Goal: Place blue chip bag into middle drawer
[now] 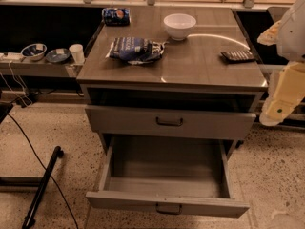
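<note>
The blue chip bag [136,50] lies flat on the left part of the cabinet top [200,73], dark blue with white lettering. The middle drawer [167,206] is pulled far out at the bottom, and its grey inside [164,163] holds nothing. The grey drawer above it [169,122] is pulled out only a little. My gripper [277,112] hangs at the right edge of the view, beside the cabinet's right front corner. It is well to the right of the bag and touches nothing.
A blue can [116,16] lies at the back left of the top, a white bowl [179,26] at the back middle, and a dark wrapped snack bar at the right. A low shelf on the left holds bowls [34,50] and a cup [76,53]. A black bar [43,185] and cables lie on the floor.
</note>
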Motion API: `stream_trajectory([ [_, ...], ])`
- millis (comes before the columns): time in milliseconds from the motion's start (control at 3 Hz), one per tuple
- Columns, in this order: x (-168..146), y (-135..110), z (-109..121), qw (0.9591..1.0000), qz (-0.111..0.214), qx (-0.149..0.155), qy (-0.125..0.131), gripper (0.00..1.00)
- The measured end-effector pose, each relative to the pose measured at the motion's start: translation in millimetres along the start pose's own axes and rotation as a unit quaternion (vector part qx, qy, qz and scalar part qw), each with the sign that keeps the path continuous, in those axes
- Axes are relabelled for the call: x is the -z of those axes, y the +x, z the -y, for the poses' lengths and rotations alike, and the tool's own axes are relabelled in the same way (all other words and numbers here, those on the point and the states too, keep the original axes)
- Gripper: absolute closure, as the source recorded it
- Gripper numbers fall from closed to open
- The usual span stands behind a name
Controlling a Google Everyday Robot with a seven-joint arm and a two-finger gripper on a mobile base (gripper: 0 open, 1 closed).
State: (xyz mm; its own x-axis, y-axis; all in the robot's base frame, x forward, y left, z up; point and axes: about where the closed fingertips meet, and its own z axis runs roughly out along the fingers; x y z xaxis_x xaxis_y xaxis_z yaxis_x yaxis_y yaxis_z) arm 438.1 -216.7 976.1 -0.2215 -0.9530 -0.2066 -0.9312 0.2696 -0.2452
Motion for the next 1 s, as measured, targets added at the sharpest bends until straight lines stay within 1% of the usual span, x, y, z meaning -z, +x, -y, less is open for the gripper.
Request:
stream_trajectory([
  [333,0.1,-0.4,0.4,1.0,0.0,0.0,0.001,0.0],
  [667,-15.7,-23.4,34.5,0.9998,0.017,0.008,0.005,0.0],
  [1000,-46.5,-80.5,89.0,0.9985,0.049,0.025,0.0,0.0],
])
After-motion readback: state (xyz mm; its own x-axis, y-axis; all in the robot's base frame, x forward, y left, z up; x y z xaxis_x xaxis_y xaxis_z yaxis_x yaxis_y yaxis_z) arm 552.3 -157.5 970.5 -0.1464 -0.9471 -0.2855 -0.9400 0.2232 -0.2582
